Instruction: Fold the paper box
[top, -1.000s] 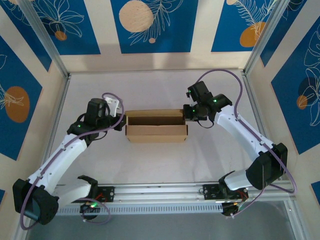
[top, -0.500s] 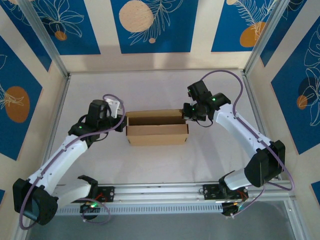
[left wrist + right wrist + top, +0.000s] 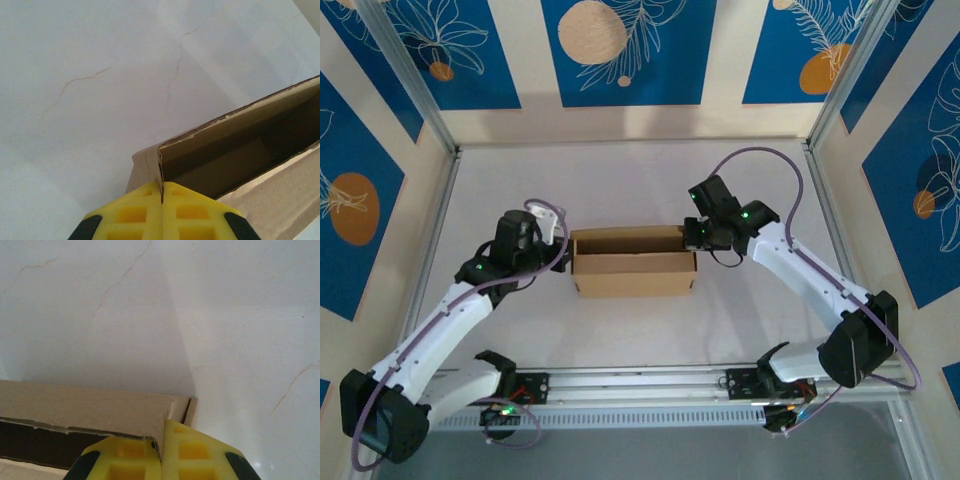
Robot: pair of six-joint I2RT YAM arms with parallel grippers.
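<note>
Nudged nearer — paper box [image 3: 633, 262], white cracked tabletop [image 3: 620, 180], blue floral walls [image 3: 660, 60]

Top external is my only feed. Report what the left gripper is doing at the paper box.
Observer: In the left wrist view, the left gripper is shut on a corner edge of the paper box, pinched between yellow fingers.
Operator: Now the right.
Observer: The right gripper is shut at the box's corner. It pinches cardboard.
Operator: Check the rim.
Observer: Its top edge is ragged beside the left gripper.
</note>
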